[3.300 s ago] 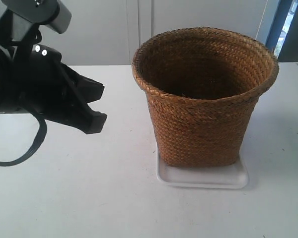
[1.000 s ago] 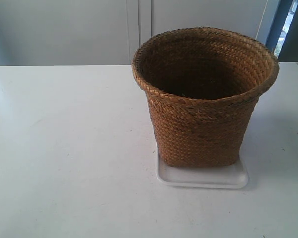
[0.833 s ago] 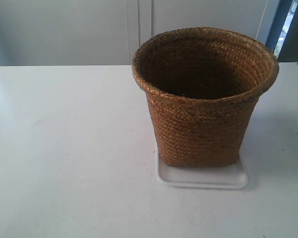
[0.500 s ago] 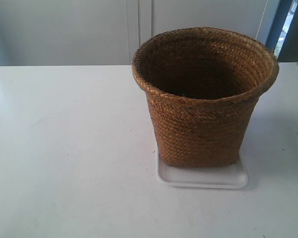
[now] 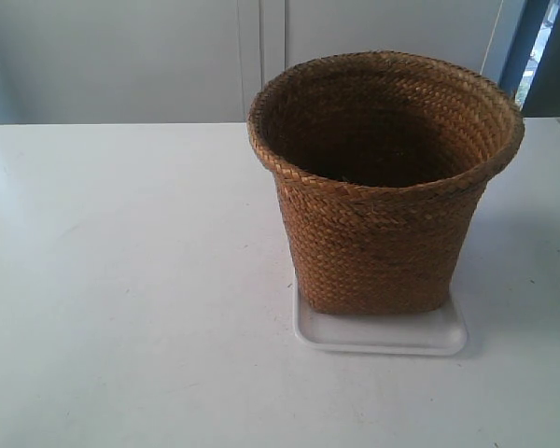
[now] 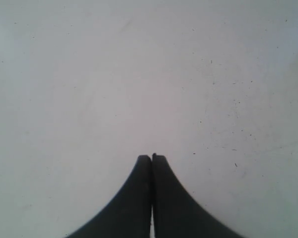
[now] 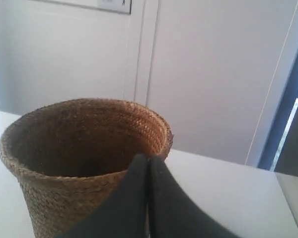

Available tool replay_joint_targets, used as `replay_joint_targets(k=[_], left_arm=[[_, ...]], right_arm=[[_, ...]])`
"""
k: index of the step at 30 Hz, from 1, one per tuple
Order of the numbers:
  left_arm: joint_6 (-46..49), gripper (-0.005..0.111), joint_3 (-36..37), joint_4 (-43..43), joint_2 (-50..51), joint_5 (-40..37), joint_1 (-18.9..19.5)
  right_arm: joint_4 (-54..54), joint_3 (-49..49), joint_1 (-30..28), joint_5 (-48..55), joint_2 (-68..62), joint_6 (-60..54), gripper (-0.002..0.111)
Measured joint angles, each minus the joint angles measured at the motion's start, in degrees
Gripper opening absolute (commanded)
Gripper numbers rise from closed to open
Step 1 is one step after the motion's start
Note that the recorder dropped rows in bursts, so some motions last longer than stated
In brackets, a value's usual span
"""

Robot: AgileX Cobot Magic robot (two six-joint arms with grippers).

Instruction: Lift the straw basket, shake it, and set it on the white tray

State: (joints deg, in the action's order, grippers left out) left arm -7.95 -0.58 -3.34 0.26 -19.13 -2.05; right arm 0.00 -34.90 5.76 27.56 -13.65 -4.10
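Note:
The straw basket [image 5: 383, 187] stands upright on the white tray [image 5: 381, 334] at the right of the table in the exterior view; its inside looks dark and empty. No arm shows in that view. In the left wrist view my left gripper [image 6: 152, 157] is shut, its two black fingers pressed together over bare white table, holding nothing. The right wrist view shows my right gripper [image 7: 149, 159] shut and empty as well, with the basket [image 7: 64, 148] beyond it and apart from it.
White table [image 5: 121, 280] spreads to the left of the basket. A pale wall with a door frame [image 5: 261, 56] stands behind, with a blue-edged opening [image 5: 532, 47] at the far right.
The black arm seen at the exterior view's left 3.3 s ago has withdrawn out of that view. Basket and tray have not moved over the last second.

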Motion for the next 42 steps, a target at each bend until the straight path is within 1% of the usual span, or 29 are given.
replay_joint_targets(k=[2, 7, 9, 11, 17, 21, 24, 42], left_arm=[[0.00, 0.000, 0.00, 0.00, 0.00, 0.00, 0.00], [0.00, 0.000, 0.00, 0.00, 0.00, 0.00, 0.00], [0.00, 0.000, 0.00, 0.00, 0.00, 0.00, 0.00], [0.00, 0.000, 0.00, 0.00, 0.00, 0.00, 0.00], [0.00, 0.000, 0.00, 0.00, 0.00, 0.00, 0.00], [0.00, 0.000, 0.00, 0.00, 0.00, 0.00, 0.00], [0.11, 0.000, 0.00, 0.00, 0.00, 0.00, 0.00], [0.11, 0.000, 0.00, 0.00, 0.00, 0.00, 0.00]], right_arm=[[0.00, 4.44, 0.00, -3.36, 2.73, 0.00, 0.000], [0.31, 16.35, 0.00, -6.83, 8.81, 0.00, 0.000], [0.31, 22.80, 0.00, -11.79, 12.76, 0.00, 0.000], [0.31, 25.67, 0.00, -14.48, 13.22, 0.15, 0.000], [0.31, 29.93, 0.00, -13.94, 13.31, 1.13, 0.000], [0.31, 34.55, 0.00, -10.76, 13.31, 1.47, 0.000], [0.31, 34.56, 0.00, -8.14, 13.31, 1.47, 0.000], [0.31, 34.63, 0.00, -7.90, 13.31, 1.47, 0.000]])
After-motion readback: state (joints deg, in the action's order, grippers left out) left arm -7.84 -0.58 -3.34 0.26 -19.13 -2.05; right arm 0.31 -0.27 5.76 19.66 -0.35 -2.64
